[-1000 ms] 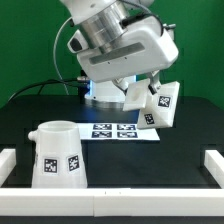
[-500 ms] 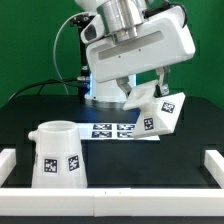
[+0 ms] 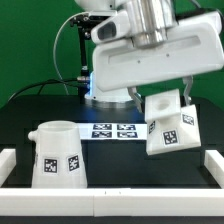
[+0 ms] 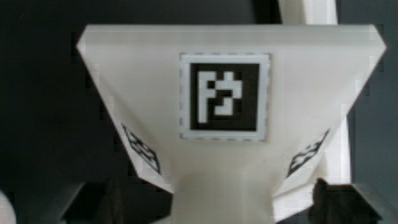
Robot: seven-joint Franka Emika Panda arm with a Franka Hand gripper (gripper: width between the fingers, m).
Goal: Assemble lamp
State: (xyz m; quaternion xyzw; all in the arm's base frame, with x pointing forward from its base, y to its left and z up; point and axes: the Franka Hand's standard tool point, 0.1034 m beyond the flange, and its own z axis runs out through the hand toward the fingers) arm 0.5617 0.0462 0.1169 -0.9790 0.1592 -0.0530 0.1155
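Note:
My gripper [image 3: 168,97] is shut on the blocky white lamp base [image 3: 168,126] and holds it tilted above the black table at the exterior view's right. In the wrist view the base [image 4: 222,90] fills the picture, one tag facing the camera, its narrow end between the two dark fingers [image 4: 98,205] of the gripper [image 4: 222,207]. The large tapered lamp shade [image 3: 58,153] stands on the table at the exterior view's front left, with tags on its side. The bulb is not in view.
The marker board [image 3: 112,130] lies flat at the table's middle, just left of the held base. Low white rails run along the front [image 3: 110,196], left [image 3: 8,160] and right [image 3: 212,165] edges. The arm's base and cables stand behind.
The gripper has carried the lamp base toward the exterior view's right and nearer the camera; the base is less tilted. The shade has not moved.

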